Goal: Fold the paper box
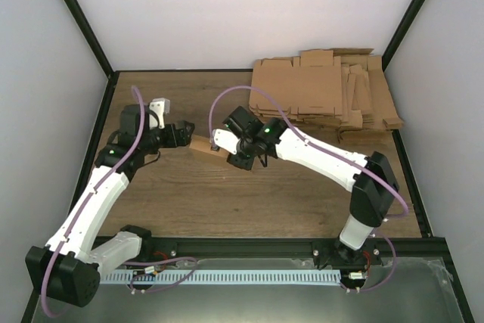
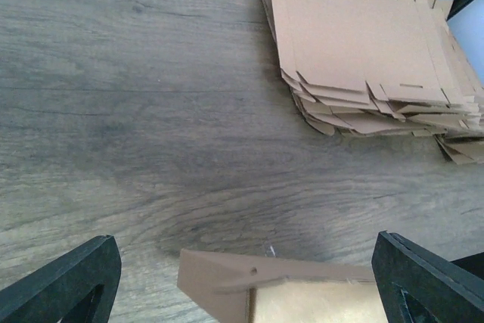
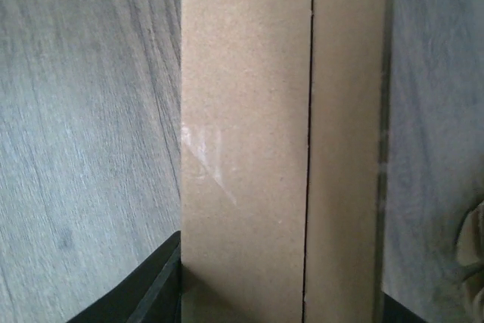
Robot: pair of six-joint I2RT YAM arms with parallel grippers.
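The paper box [image 1: 203, 147] is a small, folded-up brown cardboard piece held well above the wooden table between my two arms. My right gripper [image 1: 224, 149] is shut on its right end. In the right wrist view the box [image 3: 249, 134] fills the space between the jaws, and a black finger [image 3: 147, 293] presses against its left edge. My left gripper [image 1: 184, 135] is at the box's left end and open. In the left wrist view its fingers [image 2: 68, 285] stand wide apart, with the box's corner [image 2: 302, 293] low between them and a gap on the left side.
A pile of flat brown cardboard blanks [image 1: 325, 92] lies at the back right of the table [image 1: 227, 202], seen also in the left wrist view as a stack [image 2: 363, 43]. White walls and a black frame enclose the table.
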